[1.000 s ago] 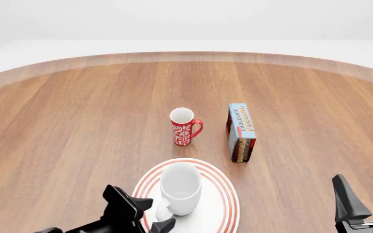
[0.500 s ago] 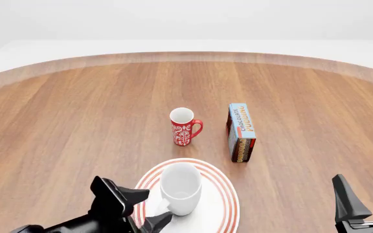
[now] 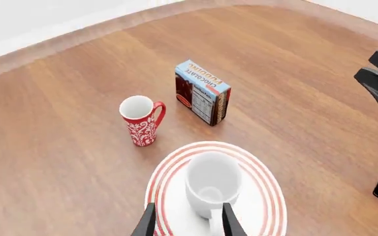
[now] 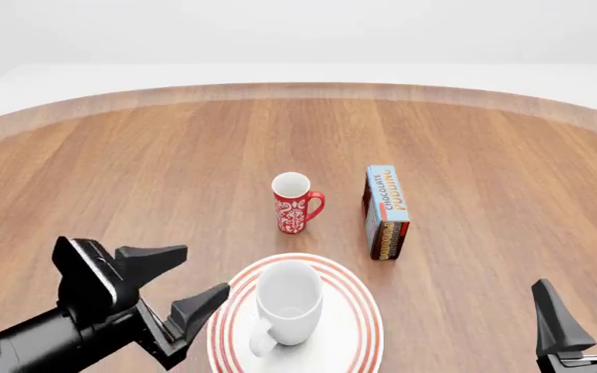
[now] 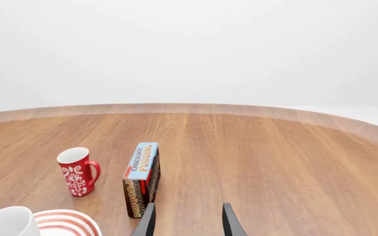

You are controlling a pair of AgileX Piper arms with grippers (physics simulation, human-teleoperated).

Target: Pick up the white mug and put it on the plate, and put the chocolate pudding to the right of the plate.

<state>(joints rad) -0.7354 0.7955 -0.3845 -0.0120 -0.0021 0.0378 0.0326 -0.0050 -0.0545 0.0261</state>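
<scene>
The white mug (image 4: pixel 288 301) stands upright on the plate (image 4: pixel 356 307), handle toward the near edge, so that half of the task looks done. The left gripper (image 4: pixel 169 284) hangs just left of the plate with its fingers spread and nothing between them. The chocolate pudding (image 4: pixel 385 211) stands on its long edge beyond the plate and a little right of it, beside the red mug (image 4: pixel 295 203) but apart from it. The right gripper (image 4: pixel 586 315) waits low at the near right, fingers apart and empty. The step in hand is probably the pudding: the right arm should reach forward, close across the box's narrow faces, lift it clear, and set it down level with the plate on its right, without nudging the rim
</scene>
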